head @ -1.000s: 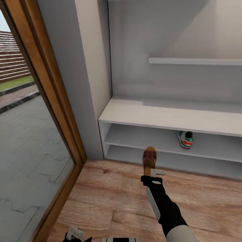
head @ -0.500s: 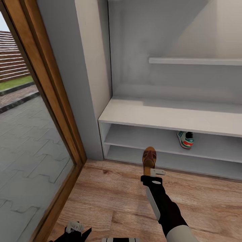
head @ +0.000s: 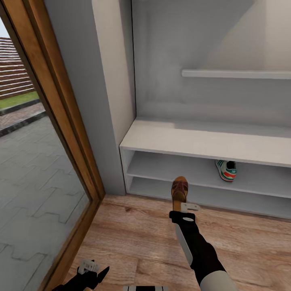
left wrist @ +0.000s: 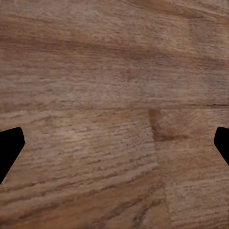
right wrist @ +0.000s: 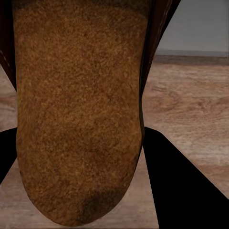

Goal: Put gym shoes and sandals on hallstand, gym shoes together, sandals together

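- Brown leather is what I see at the tip of my right tool (head: pixel 180 201) in the head view: one sandal (head: pixel 179 190) held low of centre in the frame, its toe pointing at the hallstand (head: pixel 210 141) and just short of the lower shelves.
- My right wrist view gives what the head view cannot: the sandal's tan footbed (right wrist: pixel 78 114) close up, with the dark fingers (right wrist: pixel 179 186) against its sides, so that tool is clamped on the sandal above the corridor floor (right wrist: pixel 191 105).
- My head view alone shows one gym shoe (head: pixel 226 170) on the hallstand's upper open shelf, right of centre, heel facing out, well apart from the sandal.
- My left tool (head: pixel 93 271) sits at the bottom left of the head frame; its wrist view shows bare wood planks (left wrist: pixel 114 95) with the fingertips (left wrist: pixel 9 148) at opposite edges, spread wide and holding nothing.
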You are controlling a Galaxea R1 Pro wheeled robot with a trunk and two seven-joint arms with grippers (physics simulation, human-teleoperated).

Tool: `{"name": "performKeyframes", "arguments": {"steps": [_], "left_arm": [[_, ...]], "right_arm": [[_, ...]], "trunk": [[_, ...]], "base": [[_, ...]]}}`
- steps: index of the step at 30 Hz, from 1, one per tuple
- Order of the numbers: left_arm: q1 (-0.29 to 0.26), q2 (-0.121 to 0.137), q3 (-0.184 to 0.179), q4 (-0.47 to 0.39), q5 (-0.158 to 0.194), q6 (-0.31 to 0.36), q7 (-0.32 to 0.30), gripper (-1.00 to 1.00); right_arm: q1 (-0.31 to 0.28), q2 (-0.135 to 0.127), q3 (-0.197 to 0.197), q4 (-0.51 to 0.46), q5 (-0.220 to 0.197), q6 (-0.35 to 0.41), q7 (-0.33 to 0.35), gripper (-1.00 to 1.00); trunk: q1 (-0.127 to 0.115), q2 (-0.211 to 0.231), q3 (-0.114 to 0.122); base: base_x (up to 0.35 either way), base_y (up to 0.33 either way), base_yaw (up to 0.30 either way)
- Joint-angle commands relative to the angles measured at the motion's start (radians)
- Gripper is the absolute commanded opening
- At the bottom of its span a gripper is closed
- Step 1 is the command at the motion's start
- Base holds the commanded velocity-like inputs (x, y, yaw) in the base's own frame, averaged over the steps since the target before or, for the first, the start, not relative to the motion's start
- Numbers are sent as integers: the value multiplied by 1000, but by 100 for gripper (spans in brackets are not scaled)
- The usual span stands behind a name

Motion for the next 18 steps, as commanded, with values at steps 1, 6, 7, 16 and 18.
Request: {"name": "performKeyframes", "arguments": {"steps": [1, 6, 7, 16, 18], "left_arm": [[-1, -1, 9, 1, -10, -6, -4, 100], [0, -1, 9, 1, -10, -6, -4, 100], [0, -1, 9, 1, -10, -6, -4, 100], [1, -2, 7, 2, -10, -7, -2, 100], [1, -2, 6, 2, -10, -7, -2, 100]], "right_arm": [[0, 0, 2, -1, -11, 3, -12, -100], [0, 0, 2, -1, -11, 3, -12, -100], [0, 0, 2, -1, -11, 3, -12, -100], [0, 0, 2, -1, -11, 3, -12, -100], [0, 0, 2, -1, -11, 3, -12, -100]], "trunk": [[0, 0, -1], [0, 0, -1], [0, 0, -1], [0, 0, -1], [0, 0, -1]], "base": [[185, 105, 0], [73, 38, 0], [117, 6, 0], [290, 1, 0], [310, 0, 0]]}}
